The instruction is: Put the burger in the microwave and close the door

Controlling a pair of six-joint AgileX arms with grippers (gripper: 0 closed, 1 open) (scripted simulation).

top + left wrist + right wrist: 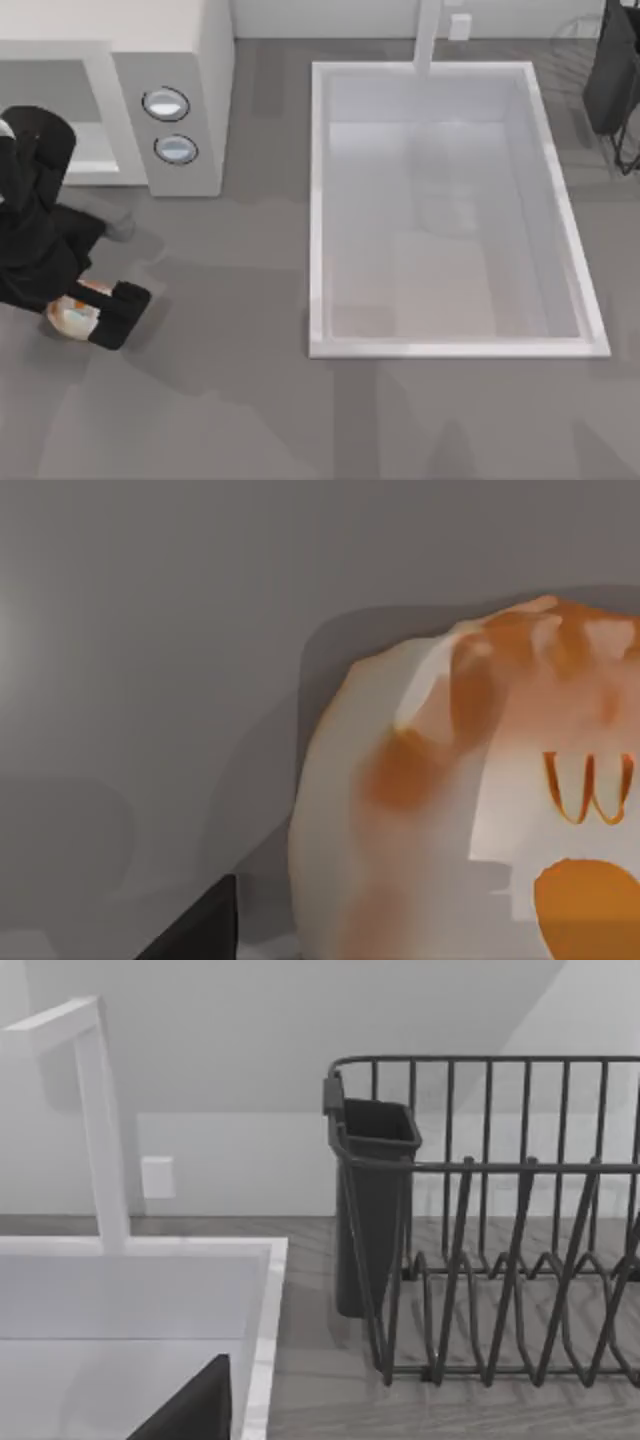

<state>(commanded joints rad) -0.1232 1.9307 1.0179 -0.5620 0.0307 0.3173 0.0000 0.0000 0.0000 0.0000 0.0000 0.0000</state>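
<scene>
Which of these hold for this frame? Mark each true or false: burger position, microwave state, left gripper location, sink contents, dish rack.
1. The burger lies on the table in front of the microwave, outside it. True.
2. The burger is already inside the microwave. False: it is on the table at the top view's left, under the left gripper.
3. The left gripper is at the burger. True: its wrist view shows the burger very close.
4. The sink holds dishes. False: the basin shows nothing in it.
5. A dark wire dish rack stands beside the sink. True.
6. The microwave has four knobs. False: two round knobs show on its panel.
</scene>
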